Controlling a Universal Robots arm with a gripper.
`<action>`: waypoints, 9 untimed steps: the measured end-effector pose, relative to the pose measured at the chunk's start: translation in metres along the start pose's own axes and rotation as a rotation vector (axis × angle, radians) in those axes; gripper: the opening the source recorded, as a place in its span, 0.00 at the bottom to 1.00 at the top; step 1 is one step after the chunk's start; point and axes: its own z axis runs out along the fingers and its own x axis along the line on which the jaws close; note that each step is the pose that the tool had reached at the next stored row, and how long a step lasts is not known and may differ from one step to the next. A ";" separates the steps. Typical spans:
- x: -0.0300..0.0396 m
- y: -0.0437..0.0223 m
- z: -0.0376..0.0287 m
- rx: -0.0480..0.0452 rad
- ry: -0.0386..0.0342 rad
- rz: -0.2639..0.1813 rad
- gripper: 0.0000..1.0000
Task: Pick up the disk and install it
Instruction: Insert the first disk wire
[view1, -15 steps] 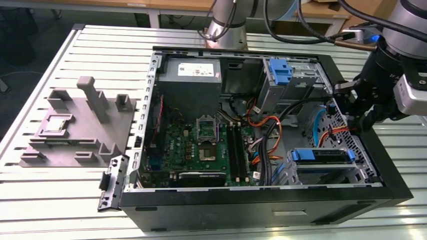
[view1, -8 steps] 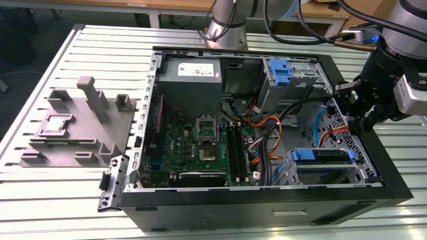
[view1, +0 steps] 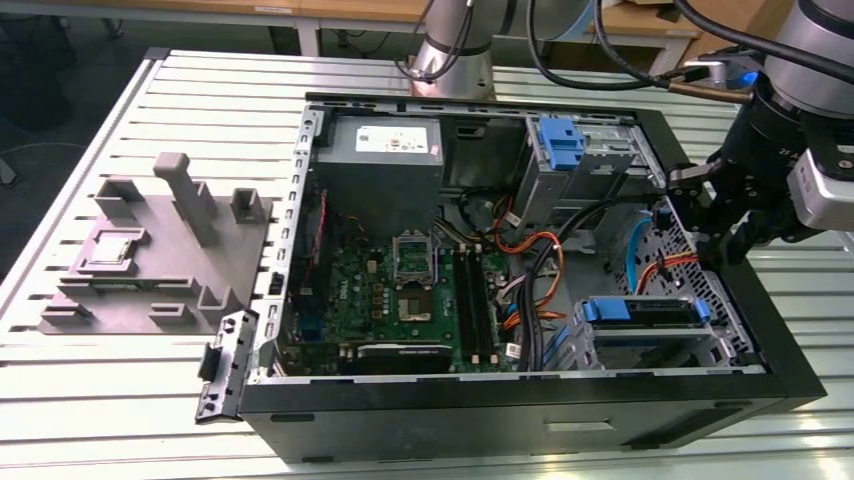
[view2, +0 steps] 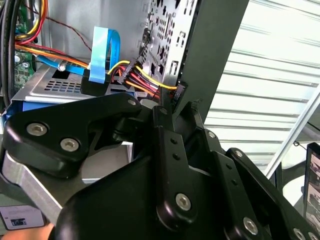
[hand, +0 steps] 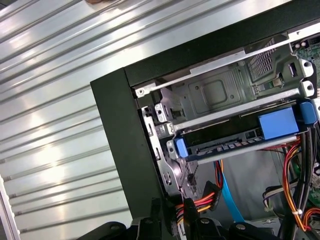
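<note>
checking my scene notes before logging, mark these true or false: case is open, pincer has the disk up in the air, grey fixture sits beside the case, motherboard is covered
1. The computer case lies open on the slatted table. True.
2. The pincer has the disk up in the air. False: the disk lies inside the case, in a bay toward the exterior view's right, while the pincer hangs by the case's wall on that side.
3. A grey fixture sits on the table beside the case. True, on the exterior view's left of it.
4. The motherboard is covered. False: it is exposed, with cables beside it.
</note>
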 end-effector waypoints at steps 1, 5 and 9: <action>0.0000 0.0000 0.0000 -0.0014 0.0005 0.000 0.31; 0.0000 0.0000 0.0000 -0.0092 0.0033 -0.002 0.31; 0.0000 0.0000 0.0000 -0.0093 0.0034 -0.002 0.31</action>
